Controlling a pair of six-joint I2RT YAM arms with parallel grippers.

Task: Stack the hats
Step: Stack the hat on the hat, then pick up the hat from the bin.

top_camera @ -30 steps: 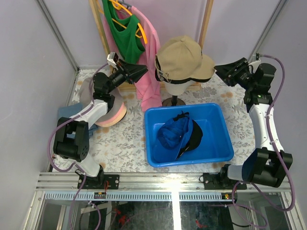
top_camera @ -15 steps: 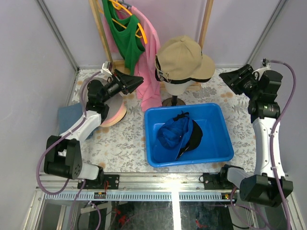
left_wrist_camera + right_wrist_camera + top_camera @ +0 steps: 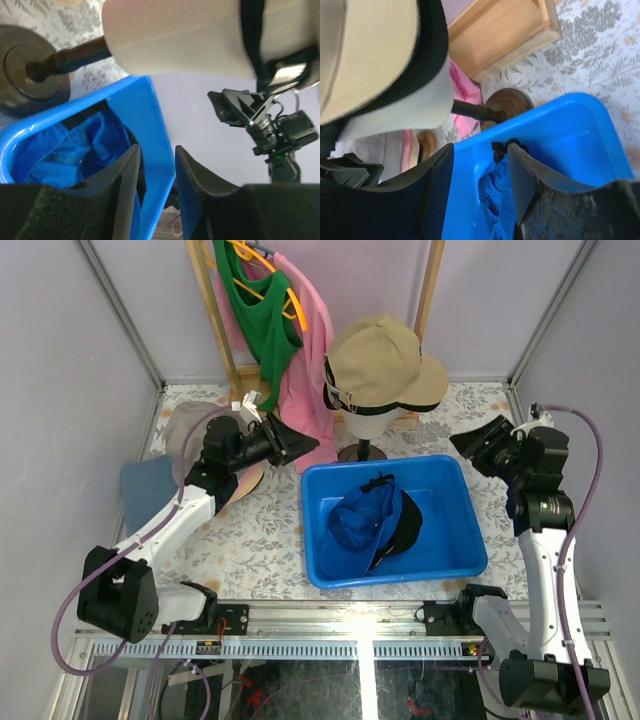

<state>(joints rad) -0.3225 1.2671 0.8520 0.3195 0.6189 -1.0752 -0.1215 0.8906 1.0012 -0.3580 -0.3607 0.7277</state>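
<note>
– Ok, quick: where's the next hat rel. to the jaws?
– Blue cap [image 3: 358, 520] sits crumpled in the blue bin [image 3: 470, 540], left-centre, w/ its black brim at the right side. It lies below & between the two grippers. Left gripper [image 3: 305, 445] hangs just beside the bin's far-left corner, pointing right. Right gripper [image 3: 462, 445] hangs just off the far-right corner, pointing left.
– Long axis?
– Blue cap runs approx far-to-near, strap end at the far side. Black brim looks about the same.
– Nearer arm?
– Left for the blue cap, I'd say. Close call tho.
– Jaws?
– Left: fingers [image 3: 125, 200] a narrow gap apart, nothing btw them, touching nothing; bin corner shows thru the gap. Right: fingers [image 3: 525, 190] wider apart, also empty, bin & blue cap visible beyond.
– Other hats?
– Khaki cap [image 3: 385, 360] on the mannequin head [image 3: 365, 422], behind the bin. Grey-taupe hat [image 3: 185, 430] lies on top of others at far left, well apart from the bin.
– Next move needs?
– Prob. a dip into the bin; either gripper would have to tilt down first.
</note>
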